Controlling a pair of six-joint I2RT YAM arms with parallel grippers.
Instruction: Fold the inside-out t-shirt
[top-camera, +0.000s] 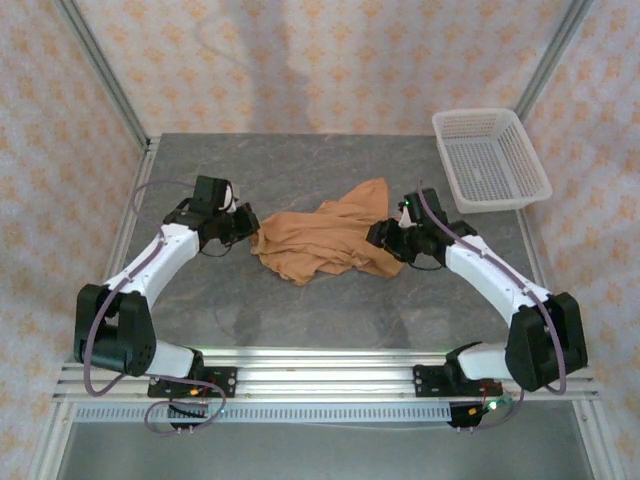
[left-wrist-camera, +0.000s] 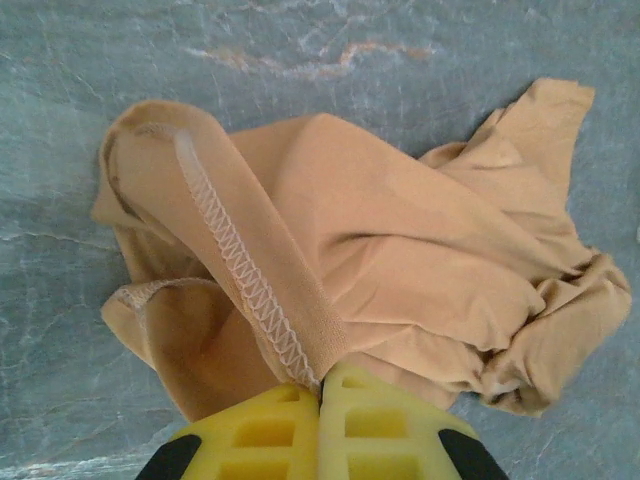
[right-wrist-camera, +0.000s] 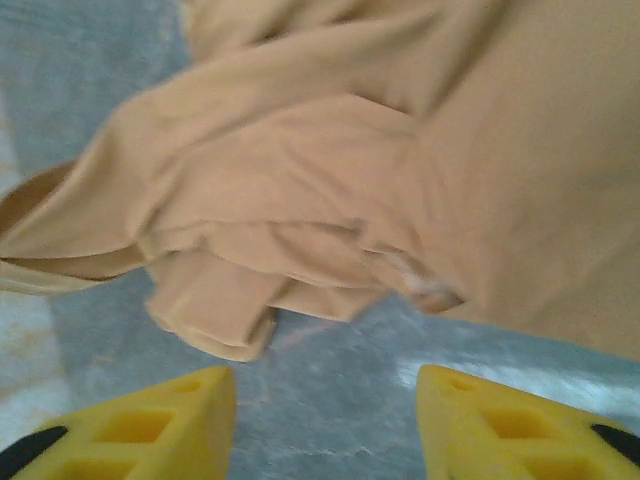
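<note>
The inside-out t-shirt lies crumpled in a heap at the middle of the grey table, orange-tan with its white seam stitching showing. My left gripper is at the heap's left edge, shut on a stitched hem of the t-shirt, with the yellow fingertips pressed together on the cloth. At the heap's right edge my right gripper stands open. Its yellow fingers are apart over bare table, just short of a folded edge of the t-shirt, with nothing between them.
A white plastic mesh basket stands at the table's back right corner. Patterned walls close the back and sides. An aluminium rail runs along the near edge by the arm bases.
</note>
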